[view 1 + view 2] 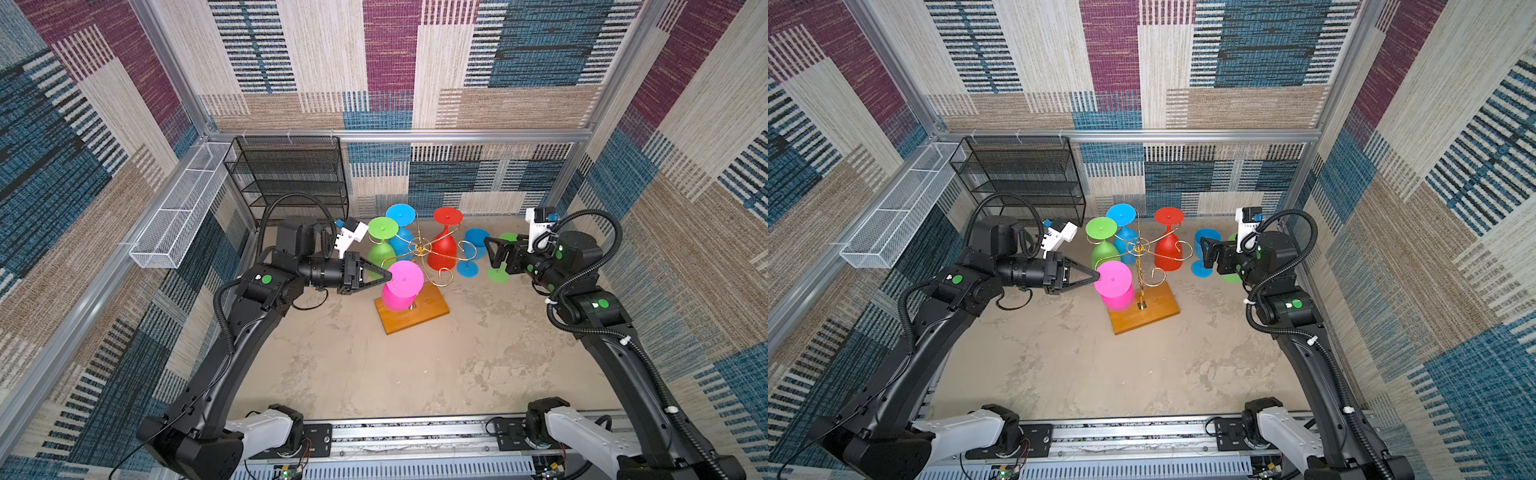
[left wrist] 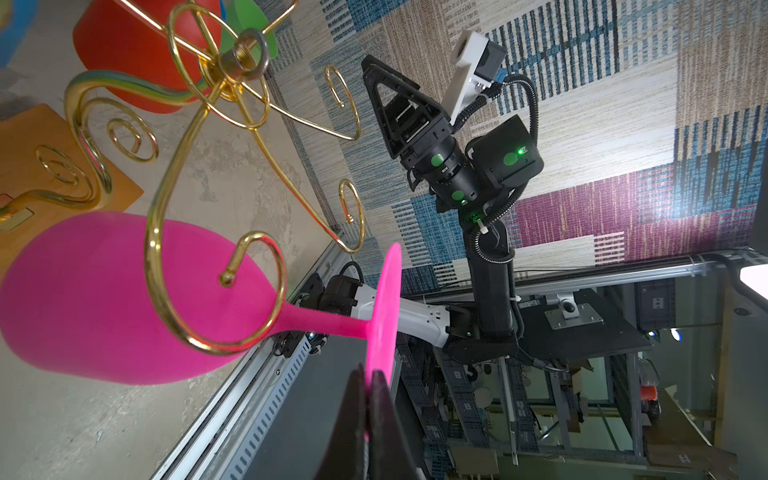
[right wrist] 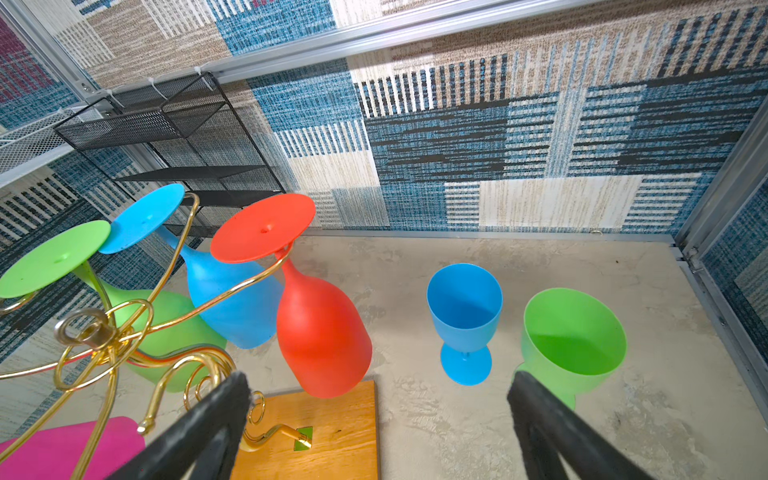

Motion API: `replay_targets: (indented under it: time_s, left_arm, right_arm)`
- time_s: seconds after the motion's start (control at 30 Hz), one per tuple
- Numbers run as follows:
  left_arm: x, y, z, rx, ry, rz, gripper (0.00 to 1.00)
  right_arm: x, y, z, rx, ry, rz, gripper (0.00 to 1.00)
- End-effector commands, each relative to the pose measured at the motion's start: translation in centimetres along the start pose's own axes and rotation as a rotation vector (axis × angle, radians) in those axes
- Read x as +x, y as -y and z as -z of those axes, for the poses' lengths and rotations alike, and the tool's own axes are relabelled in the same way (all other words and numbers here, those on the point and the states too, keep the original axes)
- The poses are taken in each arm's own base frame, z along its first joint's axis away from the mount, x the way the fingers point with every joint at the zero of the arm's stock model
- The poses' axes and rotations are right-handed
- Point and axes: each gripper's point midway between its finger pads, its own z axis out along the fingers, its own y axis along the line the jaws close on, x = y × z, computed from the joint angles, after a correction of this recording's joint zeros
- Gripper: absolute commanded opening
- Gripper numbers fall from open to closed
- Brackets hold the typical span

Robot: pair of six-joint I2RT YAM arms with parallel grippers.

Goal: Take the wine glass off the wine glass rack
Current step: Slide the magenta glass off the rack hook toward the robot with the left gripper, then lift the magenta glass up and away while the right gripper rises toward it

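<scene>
My left gripper (image 2: 368, 376) is pinched shut on the foot rim of the pink wine glass (image 2: 124, 291). The glass hangs bowl-down from my left gripper at the near side of the wine glass rack (image 1: 420, 248), and a thin gold wire curl shows in front of its bowl, clear of the stem. The glass is matte, opaque and tulip-shaped. Further back on the rack hang a green glass (image 1: 381, 251), a blue glass (image 1: 401, 216) and a red glass (image 1: 444, 251). My right gripper (image 1: 493, 253) gapes wide and empty to the right of the rack, by an upright blue goblet (image 3: 464, 307) and an upright green goblet (image 3: 573, 332). Behind the rack to the left stands a black mesh shelf (image 1: 291, 174).
</scene>
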Motion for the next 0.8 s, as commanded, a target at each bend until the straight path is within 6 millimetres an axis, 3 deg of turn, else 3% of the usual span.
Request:
replay_targets:
  time_s: [0.0, 0.37, 0.6, 0.77]
  left_arm:
    - [0.5, -0.1, 0.6, -0.010, 0.008, -0.021, 0.00]
    - [1.6, -1.1, 3.7, -0.034, 0.087, 0.009, 0.00]
    - [1.0, -0.4, 6.9, -0.009, 0.190, 0.003, 0.00]
    - [0.5, -0.9, 8.4, -0.059, 0.242, -0.005, 0.00]
  right_arm:
    - [-0.9, -0.3, 0.3, -0.009, 0.030, 0.000, 0.99]
    - [-1.2, -0.7, 0.8, -0.022, 0.048, 0.001, 0.99]
    - [-2.1, -1.6, 1.6, -0.069, 0.091, 0.008, 0.99]
    - [-2.8, -2.9, 2.3, -0.119, 0.132, 0.029, 0.99]
